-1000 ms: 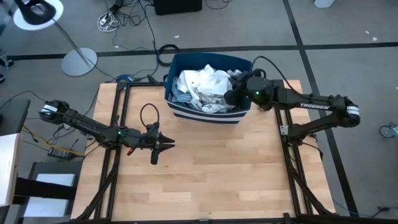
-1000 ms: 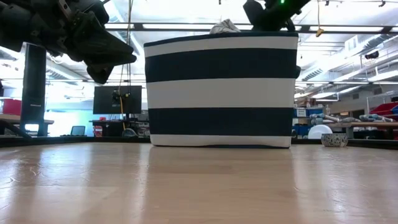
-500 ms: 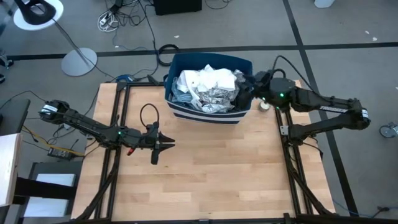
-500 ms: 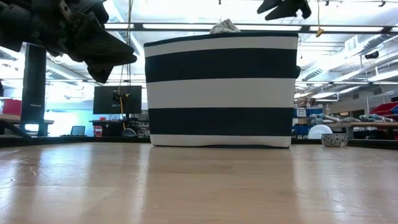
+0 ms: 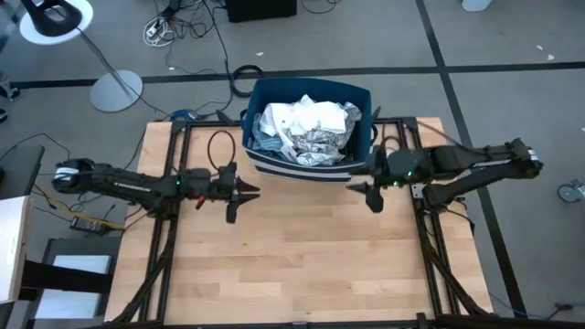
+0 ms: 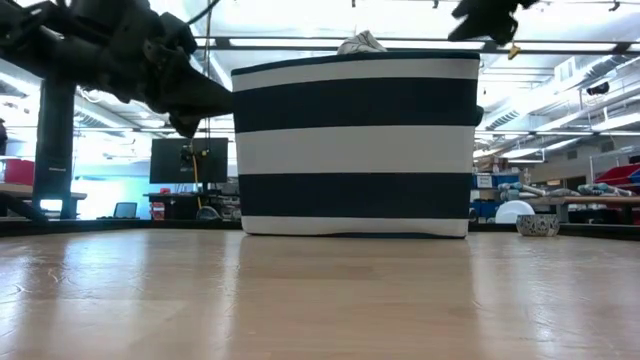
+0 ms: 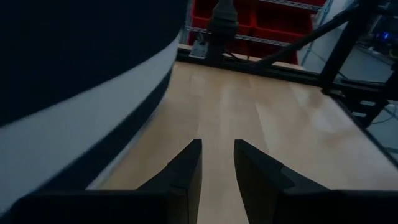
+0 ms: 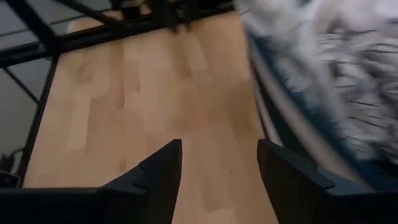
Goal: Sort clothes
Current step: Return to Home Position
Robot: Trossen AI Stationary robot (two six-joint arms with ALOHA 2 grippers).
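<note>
The clothes (image 5: 303, 129) lie heaped in the dark blue striped bin (image 5: 302, 169), mostly white and grey patterned; a white piece (image 6: 360, 43) peeks over the rim. My right gripper (image 5: 365, 192) hovers over the table just off the bin's front right corner, open and holding nothing. In its wrist view the gripper (image 8: 219, 144) points along the wood with the clothes (image 8: 348, 93) blurred to one side. My left gripper (image 5: 241, 199) hangs near the bin's front left corner, its fingers (image 7: 189, 168) slightly open with nothing between them, beside the bin wall (image 7: 74, 93).
Black frame rails (image 5: 174, 183) run along both sides of the wooden table (image 5: 302, 265). Cables and a lamp base (image 5: 116, 90) lie on the floor behind. The low view shows the bin (image 6: 355, 145) broadside, with bare wood in front.
My right gripper has pulled back out of the bin to its front right corner and opened. My left gripper has shifted a little toward the bin.
</note>
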